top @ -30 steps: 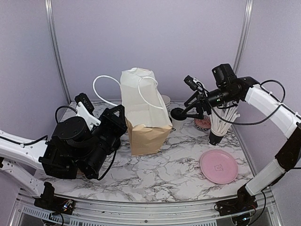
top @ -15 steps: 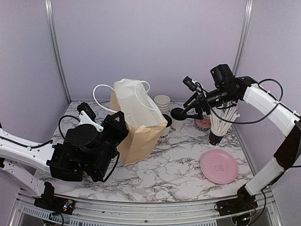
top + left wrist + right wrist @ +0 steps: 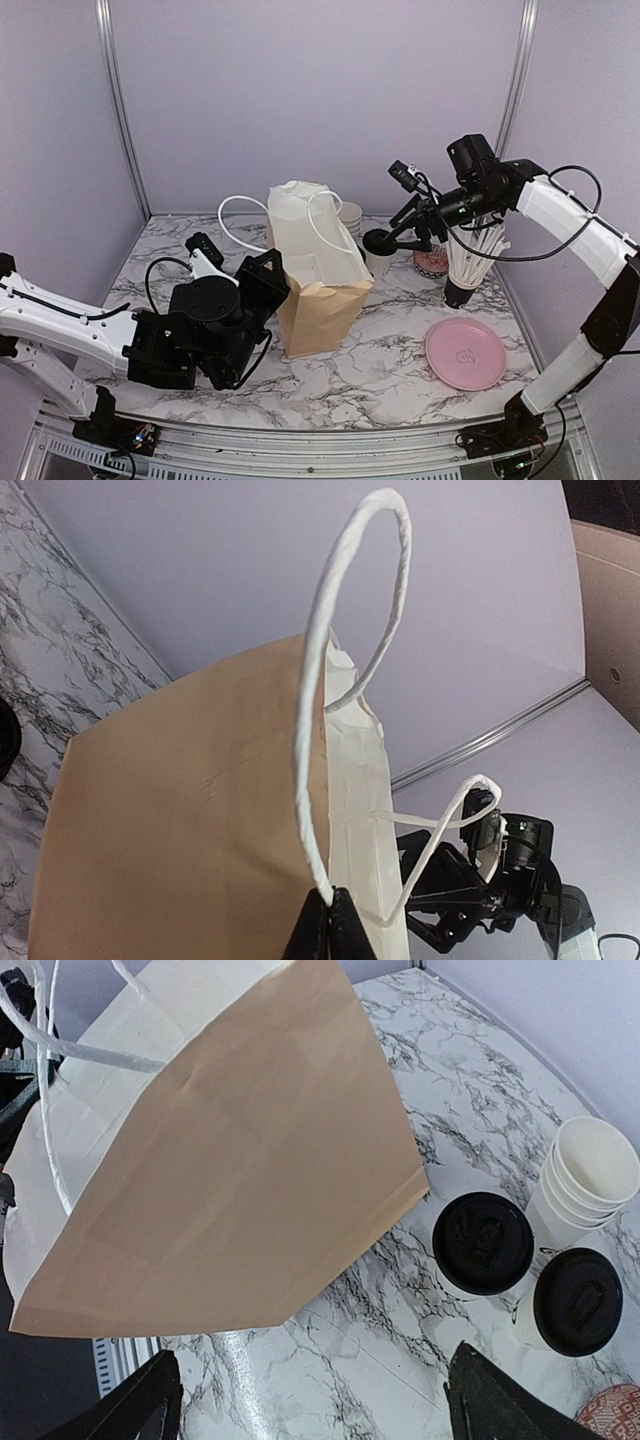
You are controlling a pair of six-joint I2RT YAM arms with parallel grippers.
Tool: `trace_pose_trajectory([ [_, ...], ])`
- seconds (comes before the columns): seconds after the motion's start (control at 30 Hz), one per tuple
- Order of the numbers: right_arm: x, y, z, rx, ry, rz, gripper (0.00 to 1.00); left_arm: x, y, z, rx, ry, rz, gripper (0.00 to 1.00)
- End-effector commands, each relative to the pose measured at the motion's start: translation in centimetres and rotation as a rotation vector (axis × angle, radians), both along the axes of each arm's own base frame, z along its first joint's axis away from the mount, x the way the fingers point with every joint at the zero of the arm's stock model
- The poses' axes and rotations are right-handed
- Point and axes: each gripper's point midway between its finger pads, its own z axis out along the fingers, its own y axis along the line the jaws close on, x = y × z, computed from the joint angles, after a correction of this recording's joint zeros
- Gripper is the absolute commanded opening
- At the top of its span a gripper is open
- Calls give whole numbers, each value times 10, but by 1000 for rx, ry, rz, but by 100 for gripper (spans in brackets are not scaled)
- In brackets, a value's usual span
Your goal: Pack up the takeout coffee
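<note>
Right now L gripper [image 3: 329, 927] is clamped on the white handle [image 3: 310, 730] of the bag [image 3: 315, 290], prob to steady it for loading. R gripper [image 3: 312, 1380], jaws wide & empty, hovers over the lidded coffee cup [image 3: 483, 1245] just beside the bag.

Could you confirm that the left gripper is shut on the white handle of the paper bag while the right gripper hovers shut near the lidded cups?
Not quite: the right gripper is open, its fingers wide apart in the right wrist view. The rest holds: the left gripper is shut on the white handle of the paper bag.
</note>
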Motion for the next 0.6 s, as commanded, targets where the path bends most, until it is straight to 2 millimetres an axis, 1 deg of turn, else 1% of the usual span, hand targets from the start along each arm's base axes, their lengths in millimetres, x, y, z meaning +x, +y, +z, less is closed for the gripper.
trace_pose_trajectory([
  [0.0, 1, 4, 15, 20, -9, 8, 89, 3, 1, -5, -58, 13, 15, 8],
  [0.1, -1, 8, 12, 8, 3, 18, 90, 3, 0, -3, -52, 9, 14, 22],
  [0.17, -5, 15, 10, -6, 7, 33, 91, 3, 1, 1, -39, 3, 11, 33],
  [0.2, -7, 19, 9, -13, 9, 43, 91, 4, 2, 3, -15, -5, 10, 37],
  [0.27, -12, 27, 9, -29, 0, 58, 91, 3, 8, 14, 33, -30, 3, 44],
  [0.33, -19, 39, 12, -43, -16, 82, 92, 1, 19, 27, 111, -65, 1, 48],
  [0.4, -20, 50, 14, -69, -39, 77, 92, 0, 32, 36, 191, -96, -4, 51],
  [0.5, -7, 65, 19, -95, -64, 22, 92, 0, 54, 42, 337, -95, 24, 54],
  [0.57, 0, 76, 25, -88, -65, 0, 94, 1, 72, 39, 381, -69, 56, 55],
])
